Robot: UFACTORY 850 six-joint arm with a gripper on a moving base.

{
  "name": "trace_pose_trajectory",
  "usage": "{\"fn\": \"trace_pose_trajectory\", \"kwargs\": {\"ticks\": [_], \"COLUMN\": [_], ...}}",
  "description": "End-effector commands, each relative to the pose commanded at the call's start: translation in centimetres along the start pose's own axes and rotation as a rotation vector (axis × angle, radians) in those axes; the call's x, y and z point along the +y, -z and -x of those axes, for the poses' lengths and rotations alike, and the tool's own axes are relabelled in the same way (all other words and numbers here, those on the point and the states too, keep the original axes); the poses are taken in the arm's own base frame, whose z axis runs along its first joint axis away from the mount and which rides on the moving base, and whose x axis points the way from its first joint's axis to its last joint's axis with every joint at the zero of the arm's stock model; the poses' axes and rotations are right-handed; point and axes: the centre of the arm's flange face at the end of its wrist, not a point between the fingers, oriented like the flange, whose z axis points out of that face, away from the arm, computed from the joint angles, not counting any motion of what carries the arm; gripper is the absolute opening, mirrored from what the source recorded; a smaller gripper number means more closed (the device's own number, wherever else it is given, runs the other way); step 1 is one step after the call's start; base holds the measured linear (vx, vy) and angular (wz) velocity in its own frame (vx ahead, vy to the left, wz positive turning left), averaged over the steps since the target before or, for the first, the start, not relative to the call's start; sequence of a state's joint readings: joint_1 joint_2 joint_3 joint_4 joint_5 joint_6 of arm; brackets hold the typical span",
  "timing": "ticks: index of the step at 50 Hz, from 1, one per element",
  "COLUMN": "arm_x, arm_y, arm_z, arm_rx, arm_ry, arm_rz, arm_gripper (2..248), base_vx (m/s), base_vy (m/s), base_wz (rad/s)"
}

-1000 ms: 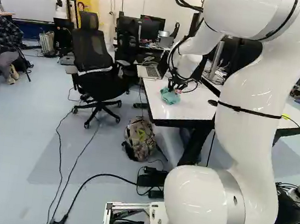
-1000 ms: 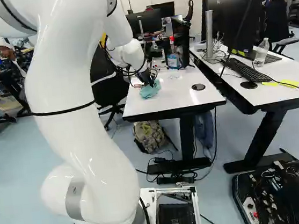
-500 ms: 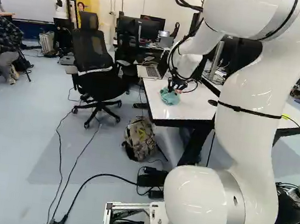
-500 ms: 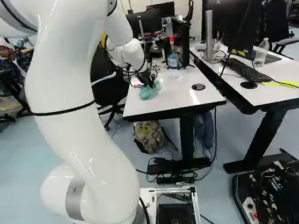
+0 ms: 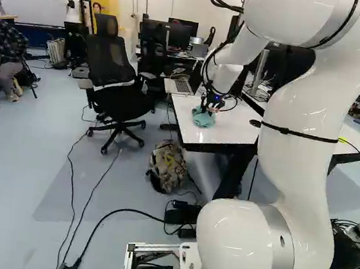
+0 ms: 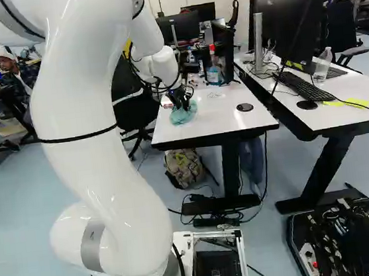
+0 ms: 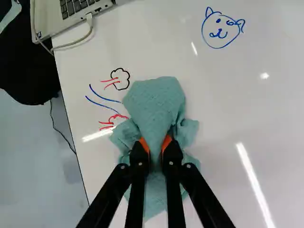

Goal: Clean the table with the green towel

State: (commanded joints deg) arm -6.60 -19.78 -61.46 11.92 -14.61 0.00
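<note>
- With the towel as clock centre and twelve straight ahead, we see a black office chair (image 5: 104, 55) near ten o'clock
- At seven, a camouflage backpack (image 5: 168, 166) sits on the floor
- At eleven, an open laptop (image 7: 47, 16)
- At ten, close by the towel, marker scribbles (image 7: 109, 100) in red, blue and black
- At centre, our gripper (image 6: 181, 105) pinches the green towel (image 7: 154, 102), bunched on the white table (image 5: 223, 132), between both fingers
- At one, a blue doodled face (image 7: 218, 35)
</note>
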Motion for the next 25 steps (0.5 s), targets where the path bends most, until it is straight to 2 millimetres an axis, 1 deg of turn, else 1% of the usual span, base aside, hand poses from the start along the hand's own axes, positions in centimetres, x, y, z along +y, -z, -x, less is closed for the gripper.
{"fn": "trace_pose_trajectory", "kwargs": {"ticks": [9, 25], "arm_x": [-0.3, -2.5], "arm_y": [-0.2, -1.5], "arm_z": [-0.2, -1.9], "arm_rx": [0.001, 0.012], "arm_ry": [0.004, 0.032], "arm_rz": [-0.002, -0.019], "arm_gripper": [46, 46], "base_vx": [0.0, 0.0], "base_vy": [0.0, 0.0], "base_wz": [0.0, 0.0]}}
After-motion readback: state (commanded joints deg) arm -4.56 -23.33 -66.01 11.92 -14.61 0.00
